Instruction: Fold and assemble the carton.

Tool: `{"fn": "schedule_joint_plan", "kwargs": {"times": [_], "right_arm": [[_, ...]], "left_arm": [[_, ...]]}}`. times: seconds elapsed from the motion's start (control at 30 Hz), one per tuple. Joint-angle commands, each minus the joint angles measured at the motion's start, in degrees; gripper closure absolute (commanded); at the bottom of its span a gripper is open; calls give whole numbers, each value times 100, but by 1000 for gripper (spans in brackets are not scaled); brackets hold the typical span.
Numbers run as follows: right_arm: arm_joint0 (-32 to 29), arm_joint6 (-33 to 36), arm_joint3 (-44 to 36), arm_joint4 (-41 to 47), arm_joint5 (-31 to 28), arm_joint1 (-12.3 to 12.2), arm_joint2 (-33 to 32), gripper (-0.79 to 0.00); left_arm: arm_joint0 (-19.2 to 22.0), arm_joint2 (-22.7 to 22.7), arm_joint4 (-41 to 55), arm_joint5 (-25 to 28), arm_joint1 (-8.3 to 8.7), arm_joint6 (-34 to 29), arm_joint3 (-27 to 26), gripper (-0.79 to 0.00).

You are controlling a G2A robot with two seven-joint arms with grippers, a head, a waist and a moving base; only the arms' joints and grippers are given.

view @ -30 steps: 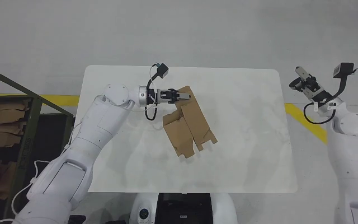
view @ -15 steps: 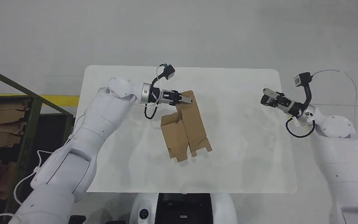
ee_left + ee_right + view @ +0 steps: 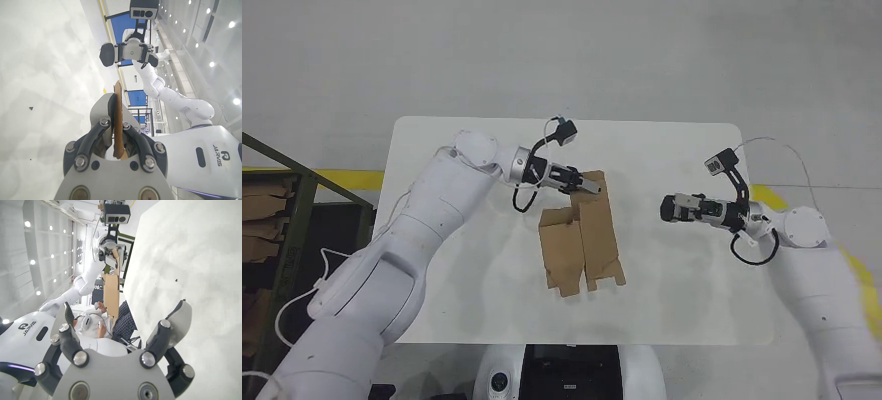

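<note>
A flat, unfolded brown carton [image 3: 580, 240] is over the middle of the white table [image 3: 442, 290]. My left gripper [image 3: 590, 183] is shut on its far edge. In the left wrist view the cardboard edge [image 3: 118, 117] runs straight between the closed fingers [image 3: 111, 102]. The right wrist view shows the carton [image 3: 111, 294] hanging off the table surface from the left gripper [image 3: 111, 255]. My right gripper [image 3: 667, 209] is to the right of the carton and apart from it. It points toward the carton. It is open [image 3: 124, 308] with nothing in it.
A green rack with stacked flat cardboard [image 3: 272, 220] stands beyond the table's left edge. The table's right rim [image 3: 757, 250] lies under my right arm. Bare table surface surrounds the carton on every side.
My right arm has swung in from beyond the table's right edge to just right of the carton. My left gripper has carried the carton rightward and turned it straighter.
</note>
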State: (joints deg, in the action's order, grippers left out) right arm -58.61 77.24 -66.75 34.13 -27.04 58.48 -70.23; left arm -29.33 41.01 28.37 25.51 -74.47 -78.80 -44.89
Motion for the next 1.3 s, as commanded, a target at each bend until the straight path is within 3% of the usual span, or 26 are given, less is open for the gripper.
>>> {"fn": "schedule_joint_plan", "kwargs": {"times": [0.0, 0.67, 0.93, 1.27], "right_arm": [[-8, 117, -5, 322, 117, 27, 84, -785], [-26, 4, -23, 429, 217, 49, 127, -785], [46, -215, -415, 157, 312, 232, 849, -785], [317, -358, -94, 78, 88, 421, 1324, -785]], "left_arm": [[24, -95, 96, -43, -20, -42, 22, 0], [106, -204, 231, 23, -63, 24, 158, 0], [-25, -192, -20, -194, -37, 163, -187, 0], [-73, -199, -98, -273, -85, 0, -287, 0]]}}
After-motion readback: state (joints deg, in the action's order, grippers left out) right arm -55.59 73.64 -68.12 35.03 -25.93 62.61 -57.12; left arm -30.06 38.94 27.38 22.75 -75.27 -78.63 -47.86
